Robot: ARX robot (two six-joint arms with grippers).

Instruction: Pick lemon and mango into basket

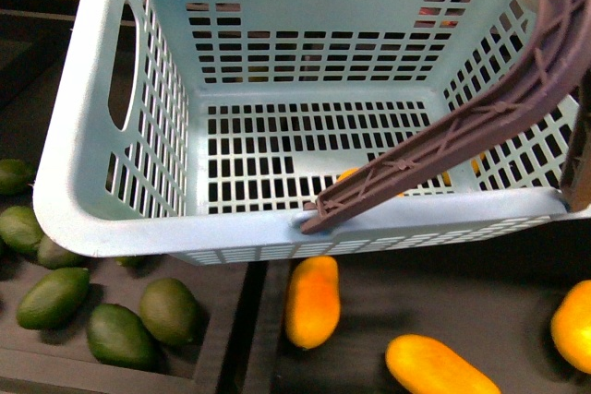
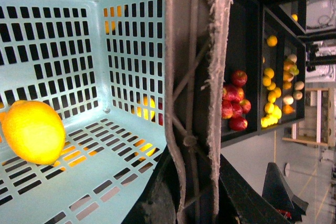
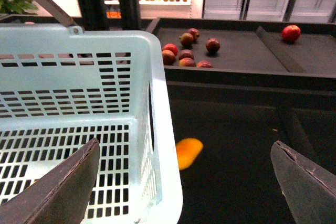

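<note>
The aqua-blue basket (image 1: 111, 228) fills the front view, its brown ribbed handle (image 1: 517, 89) swung to the right. My left gripper (image 2: 191, 195) is shut on the handle (image 2: 194, 77) and holds the basket up. The lemon (image 2: 32, 132) lies on the basket's lattice floor. Three mangoes (image 1: 312, 302) (image 1: 439, 366) (image 1: 574, 325) lie on the dark shelf below the basket. My right gripper (image 3: 184, 182) is open and empty, with one finger over the basket (image 3: 157, 129) and the other over the shelf. A mango (image 3: 189, 152) lies between them, far below.
Dark green oval fruits (image 1: 55, 297) lie in the tray at the lower left. Red apples (image 2: 234, 100) and small yellow fruits (image 2: 270, 108) fill trays beside the basket. More reddish fruits (image 3: 184, 51) sit in a far tray, behind a raised shelf edge (image 3: 247, 77).
</note>
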